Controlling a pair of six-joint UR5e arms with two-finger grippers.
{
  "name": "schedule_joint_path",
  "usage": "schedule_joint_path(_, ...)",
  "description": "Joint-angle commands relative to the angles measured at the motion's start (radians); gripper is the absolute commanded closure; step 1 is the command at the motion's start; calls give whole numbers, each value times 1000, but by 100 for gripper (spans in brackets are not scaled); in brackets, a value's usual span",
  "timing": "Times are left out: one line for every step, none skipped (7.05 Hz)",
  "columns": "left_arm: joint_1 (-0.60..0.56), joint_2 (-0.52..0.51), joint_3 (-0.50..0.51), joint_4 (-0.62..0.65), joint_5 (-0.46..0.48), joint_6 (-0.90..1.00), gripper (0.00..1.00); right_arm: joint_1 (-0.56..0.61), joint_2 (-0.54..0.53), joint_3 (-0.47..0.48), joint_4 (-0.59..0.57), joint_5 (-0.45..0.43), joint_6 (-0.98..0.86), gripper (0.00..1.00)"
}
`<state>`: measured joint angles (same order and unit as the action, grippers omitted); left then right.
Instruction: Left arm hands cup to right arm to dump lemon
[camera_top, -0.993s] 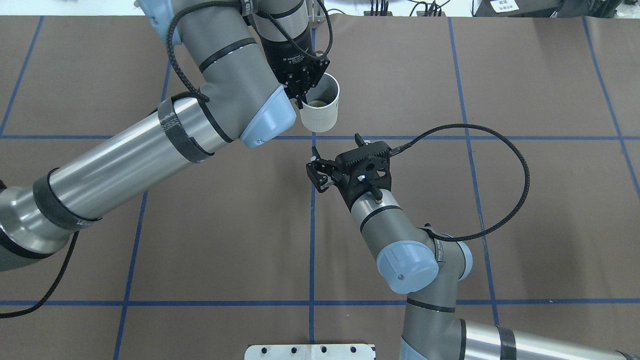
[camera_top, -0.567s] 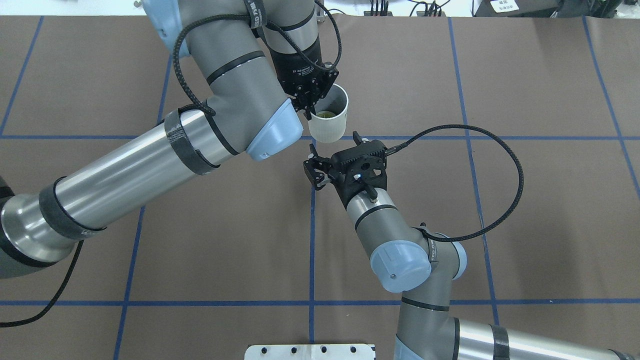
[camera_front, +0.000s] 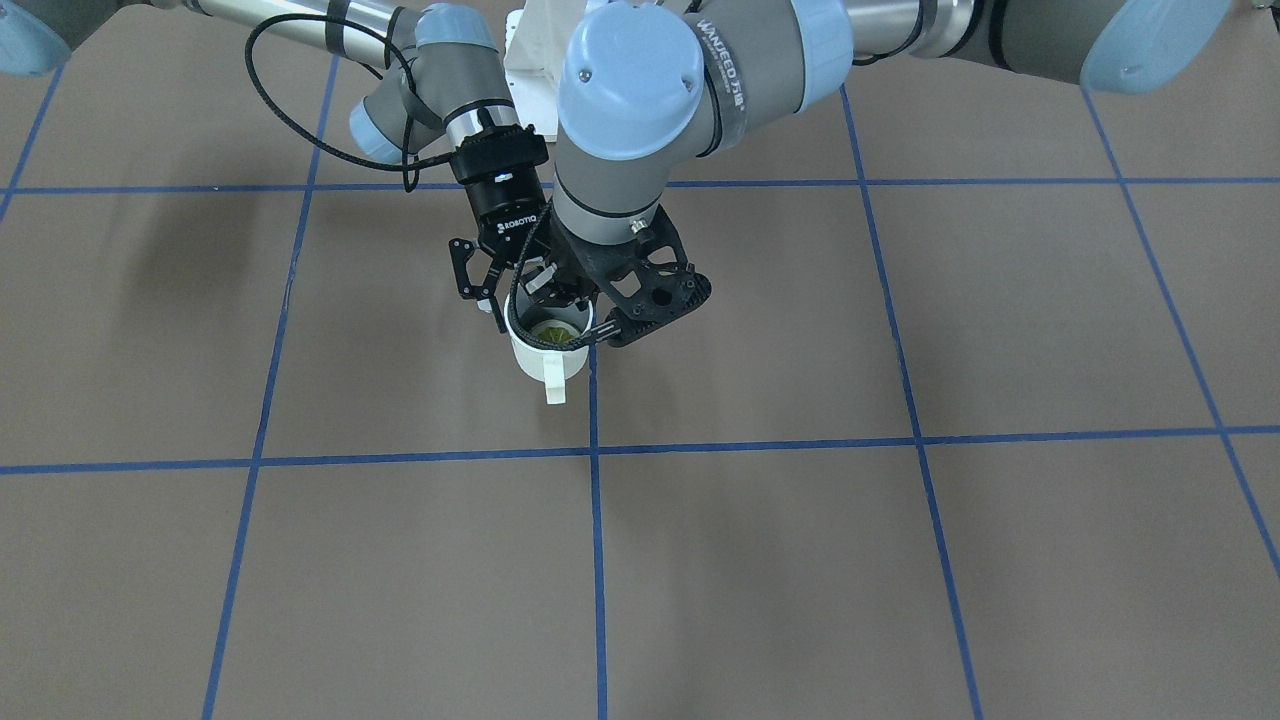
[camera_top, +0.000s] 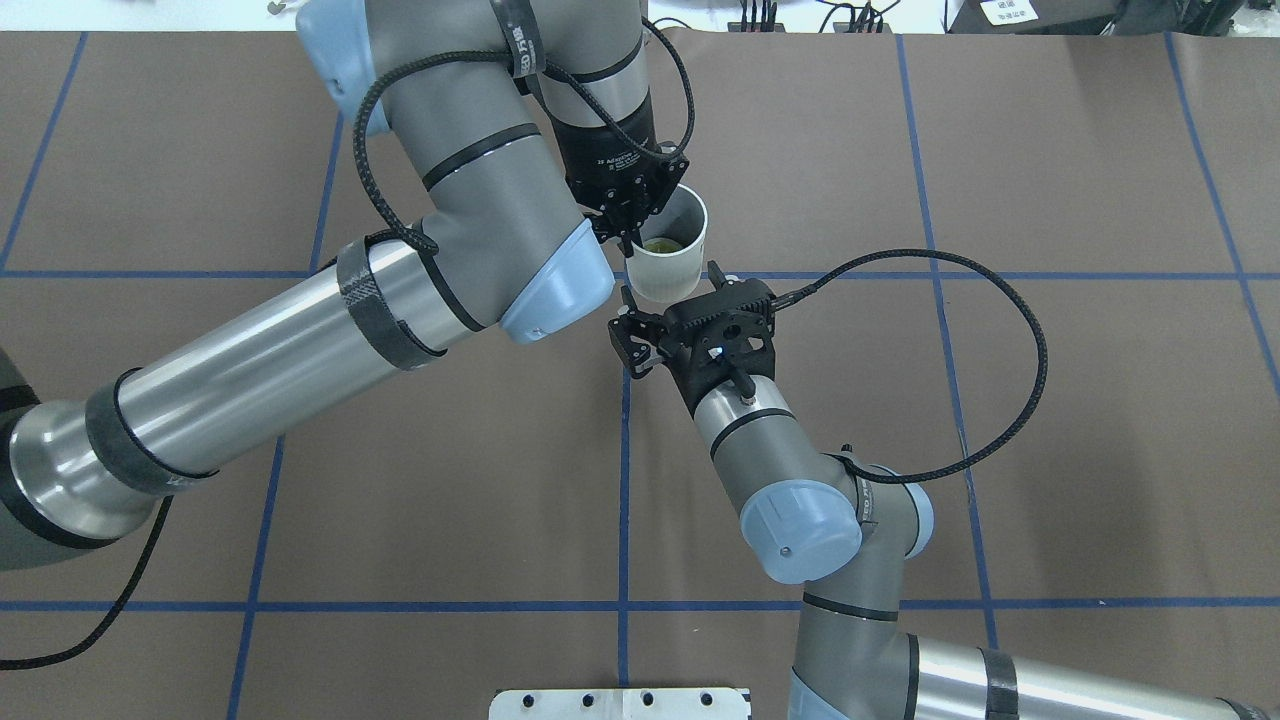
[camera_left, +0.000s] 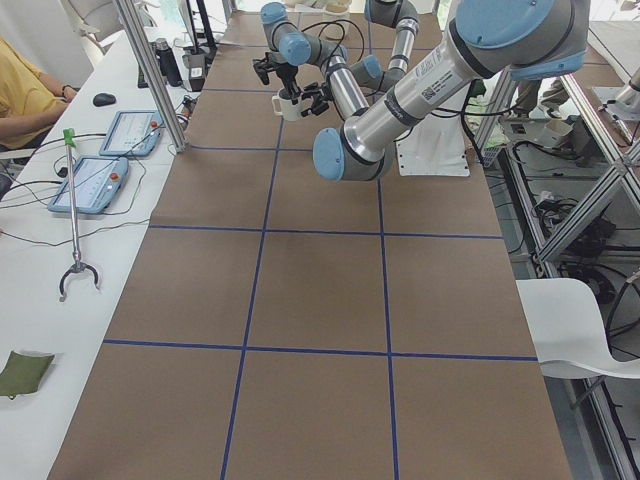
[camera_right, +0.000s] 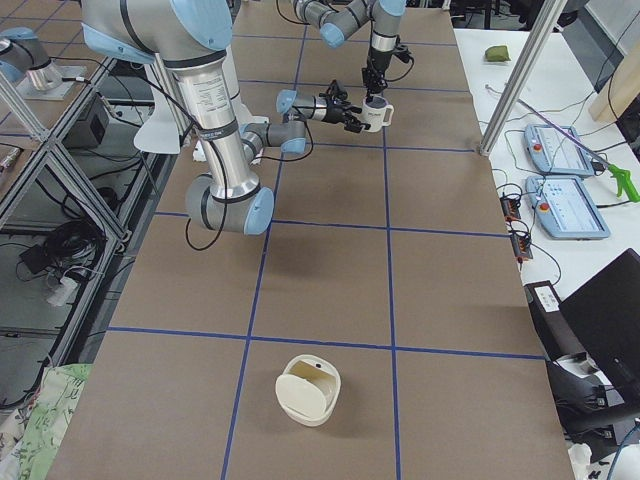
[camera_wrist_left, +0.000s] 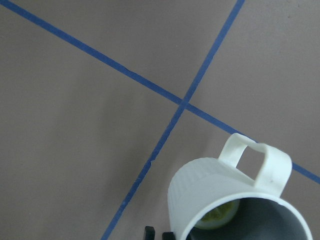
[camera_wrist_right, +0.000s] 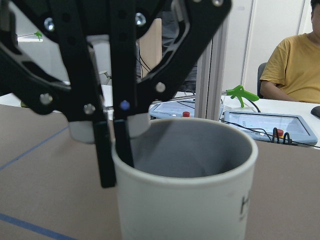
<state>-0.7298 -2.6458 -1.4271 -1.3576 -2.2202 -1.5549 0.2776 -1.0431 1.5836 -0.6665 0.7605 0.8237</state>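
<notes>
Pinching mug rim w/ my left jaws, lemon piece inside; my right jaws wide, just beside mug.

Off-white cup upright, rim in left hand; lemon inside.

lemon in cup | left gripper on rim | right gripper beside cup

Cup hangs mid-frame. Left claw blocks its upper-left rim. Right claw, spread wide, crowds its lower side. Left arm bars frame left. Surface gives passing room right and lower left.
</notes>
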Motion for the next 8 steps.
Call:
schedule_joint_path(3, 3, -16, 14, -1, -1, 100, 2, 0, -1, 1, -3, 0, 1)
schedule_joint_path(4, 3, -18, 18, -1, -1, 100, 0, 2, -1, 1, -3, -1, 1)
schedule_joint_path(7, 3, -18, 18, -1, -1, 100, 2, 0, -1, -1, -3, -1, 1)
schedule_joint_path(7, 3, -18, 18, -1, -2, 100, 0, 0, -1, -1, -3, -1, 1)
schedule_joint_path(7, 3, -18, 18, -1, -2, 100, 0, 0, -1, -1, -3, -1, 1)
schedule_joint_path(9, 1, -18, 18, -3, -2, 100, 2, 0, -4, -1, -3, 0, 1)
schedule_joint_path(15, 1, -18, 17, -3, -26, 100, 0, 0, -7, -1, -3, 0, 1)
schedule_joint_path(17, 1, -19, 17, -3, -30, 100, 0, 2, -7, -1, -3, 0, 1)
